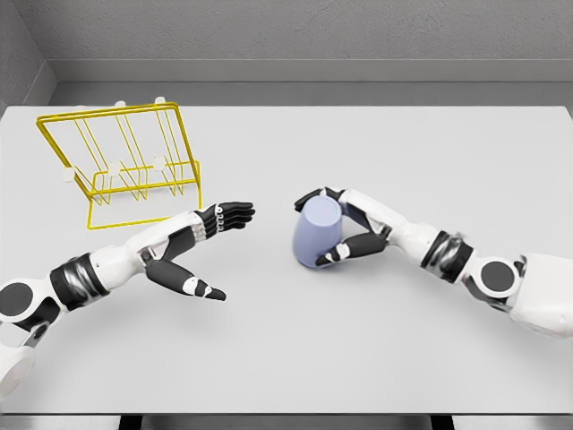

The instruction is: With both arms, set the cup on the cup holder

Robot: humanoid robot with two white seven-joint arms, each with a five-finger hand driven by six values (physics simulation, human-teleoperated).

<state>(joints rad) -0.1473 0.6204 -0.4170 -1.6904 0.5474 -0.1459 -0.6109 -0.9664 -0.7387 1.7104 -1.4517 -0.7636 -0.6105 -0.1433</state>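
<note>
Two white arms reach over the grey table (pixel 358 358) from opposite sides. The right hand (pixel 345 228) is clamped on the cup (pixel 318 233): the upper fingers (pixel 313 199) wrap over the cup's top edge and the thumb (pixel 336 257) presses against its lower side. The cup is pale blue-violet and handleless as seen from the head view, and it sits near the centre of the table, tilted, with its wider end toward the bottom of the view. Whether its base touches the table surface cannot be determined.

The left hand (pixel 206 242) holds nothing. Its fingers (pixel 235 213) are extended and close together, pointing toward the cup, with the thumb (pixel 199 287) spread well away below them. A clear gap separates the left fingertips from the cup.

The cup holder (pixel 125 157) is a yellow wire rack with white-tipped pegs. It stands on the table at the upper left, behind the left forearm (pixel 116 260) and well apart from the cup. No cup rests on it.
</note>
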